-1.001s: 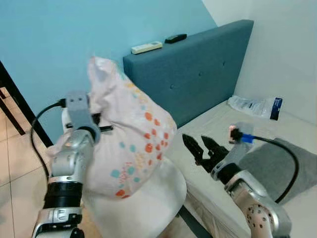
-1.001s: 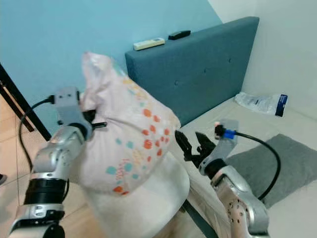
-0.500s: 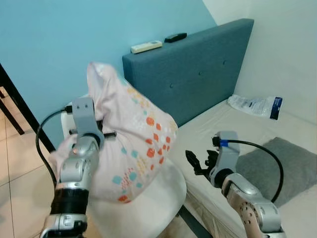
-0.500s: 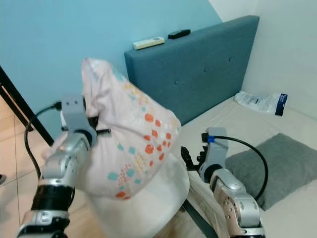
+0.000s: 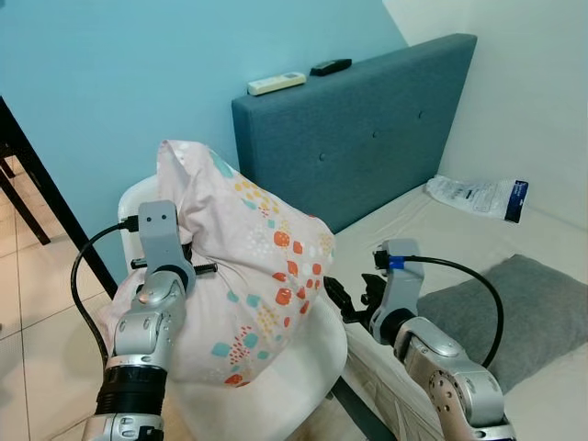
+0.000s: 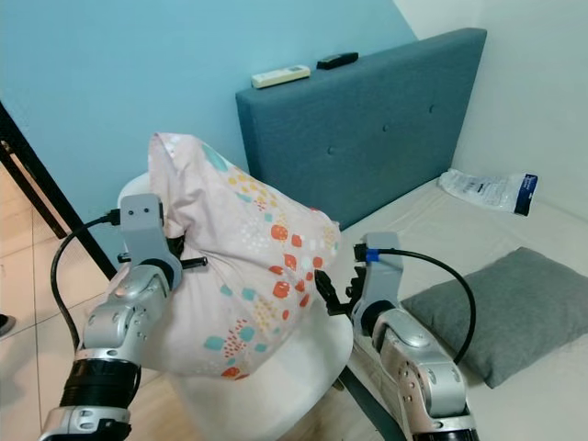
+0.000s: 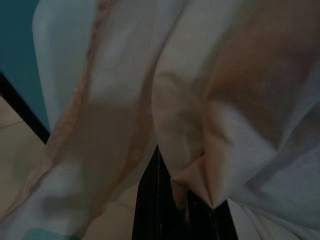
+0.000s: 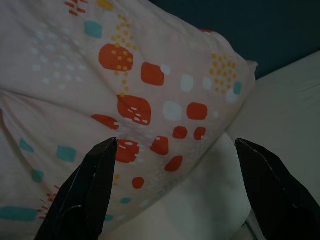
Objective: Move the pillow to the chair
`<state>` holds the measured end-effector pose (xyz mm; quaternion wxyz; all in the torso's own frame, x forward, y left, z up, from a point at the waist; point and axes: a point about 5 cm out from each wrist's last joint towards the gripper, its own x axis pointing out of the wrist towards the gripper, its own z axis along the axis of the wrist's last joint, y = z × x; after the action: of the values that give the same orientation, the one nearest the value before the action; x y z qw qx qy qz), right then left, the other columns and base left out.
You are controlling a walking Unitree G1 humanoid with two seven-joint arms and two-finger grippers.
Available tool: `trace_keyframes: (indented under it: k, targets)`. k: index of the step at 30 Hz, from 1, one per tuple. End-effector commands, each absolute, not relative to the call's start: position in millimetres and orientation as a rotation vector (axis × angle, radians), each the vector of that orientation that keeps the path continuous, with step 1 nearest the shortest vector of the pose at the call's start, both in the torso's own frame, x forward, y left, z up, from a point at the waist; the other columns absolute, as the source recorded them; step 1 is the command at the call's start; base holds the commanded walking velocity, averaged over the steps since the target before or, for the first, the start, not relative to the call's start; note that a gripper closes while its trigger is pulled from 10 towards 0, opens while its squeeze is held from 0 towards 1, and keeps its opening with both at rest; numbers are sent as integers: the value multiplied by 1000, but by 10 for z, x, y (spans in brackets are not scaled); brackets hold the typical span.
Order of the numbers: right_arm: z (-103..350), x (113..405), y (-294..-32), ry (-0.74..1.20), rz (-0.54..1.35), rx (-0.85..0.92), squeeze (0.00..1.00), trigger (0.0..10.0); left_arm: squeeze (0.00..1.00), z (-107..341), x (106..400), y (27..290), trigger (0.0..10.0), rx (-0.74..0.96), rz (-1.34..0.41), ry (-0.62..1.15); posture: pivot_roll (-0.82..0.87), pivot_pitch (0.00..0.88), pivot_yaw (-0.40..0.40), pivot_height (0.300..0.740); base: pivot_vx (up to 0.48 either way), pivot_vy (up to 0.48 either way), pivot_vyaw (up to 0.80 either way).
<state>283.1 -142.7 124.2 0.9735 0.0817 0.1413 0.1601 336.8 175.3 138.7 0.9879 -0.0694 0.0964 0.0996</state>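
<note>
Before me stands a bed with a cream mattress (image 5: pixel 432 230) and a padded blue-grey fabric headboard (image 5: pixel 367 129) against the light blue wall (image 5: pixel 119 64). Beside the bed is the white moulded plastic chair (image 5: pixel 303 367), its rounded seat toward me.

On that chair sits the soft pale pink pillow printed with orange, teal and yellow patches (image 5: pixel 253 276). It leans up against the chair's back, its lower end resting on the seat and its upper corner rising above the backrest. My left gripper (image 7: pixel 172 200) is clenched on a fold of the pillow's fabric at its left side; in the left wrist view the cloth bunches right over my black fingers (image 7: pixel 150 200), pinched between them.

My right gripper (image 8: pixel 175 195) hangs released just beside the pillow's right edge, over the front of the seat. Its two fingers (image 8: pixel 85 190) are spread wide, with the pillow's patterned face just ahead of them and not touching.

A flat dark grey cushion (image 5: pixel 524 303) lies on the mattress to my right. A clear plastic packet with a dark blue label (image 5: pixel 478 196) lies near the wall. On the headboard's top edge rest a white remote control (image 5: pixel 276 84) and a smaller black remote (image 5: pixel 329 66).
</note>
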Motion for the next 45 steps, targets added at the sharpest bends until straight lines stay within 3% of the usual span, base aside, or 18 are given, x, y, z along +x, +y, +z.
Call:
trace_keyframes:
  k: [1,12,13,14,22,36,41,45]
  targets:
    - [1241,2842,-1419,284,326,172,0,10000,0,1397,3355,1784,0,-129,222,187,-55,42,31,630,0,0,0]
    - [1254,2850,-1436,272,324,172,0,10000,0,1457,3350,1603,0,-181,81,140,-51,39,29,625,0,0,0]
    - [1250,2862,-1435,279,324,170,0,10000,0,1487,3343,1545,8000,-191,39,121,-48,37,27,615,0,0,0]
    - [1251,2865,-1435,279,325,171,0,10000,0,1493,3341,1524,10000,-197,22,117,-49,35,28,610,0,0,0]
    - [1288,2882,-1446,255,331,181,0,10000,0,1474,3311,1423,10000,-171,-44,106,-50,33,28,580,0,0,0]
    - [1344,2901,-1428,235,346,182,0,10000,0,1440,3281,1424,10000,-144,-62,105,-49,41,27,570,0,0,0]
    - [1363,2917,-1448,222,340,186,0,10000,0,1460,3305,1576,10000,-136,0,93,-48,40,27,550,0,0,0]
    - [1386,2930,-1471,198,328,200,0,10000,0,1503,3350,1924,10000,-262,196,91,-47,39,27,550,0,0,0]
